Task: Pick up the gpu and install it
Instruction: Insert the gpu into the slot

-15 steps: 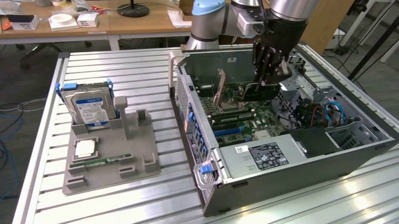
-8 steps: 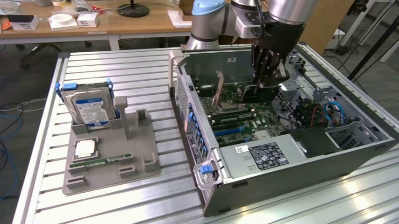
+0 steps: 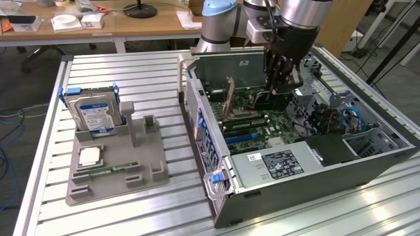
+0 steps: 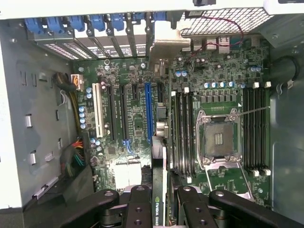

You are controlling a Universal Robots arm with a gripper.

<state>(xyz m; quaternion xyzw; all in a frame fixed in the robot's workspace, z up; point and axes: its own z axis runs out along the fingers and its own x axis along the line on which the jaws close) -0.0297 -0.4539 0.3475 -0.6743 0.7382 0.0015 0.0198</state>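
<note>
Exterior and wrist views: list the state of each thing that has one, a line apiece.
gpu: held on edge between the fingers, above the motherboard, not yet seated.
gripper: shut on the gpu, inside the case.
computer case: side open.
CPU socket: empty.
hard drive: upright in the grey holder.

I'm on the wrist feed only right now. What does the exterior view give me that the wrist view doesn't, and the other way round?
Exterior only: the grey tray beside the case, with the hard drive standing upright and a RAM stick lying flat.

Wrist only: the empty CPU socket and the blue slot, seen from straight above.

Both: the gripper shut on the gpu, edge-on over the motherboard inside the open case.
</note>
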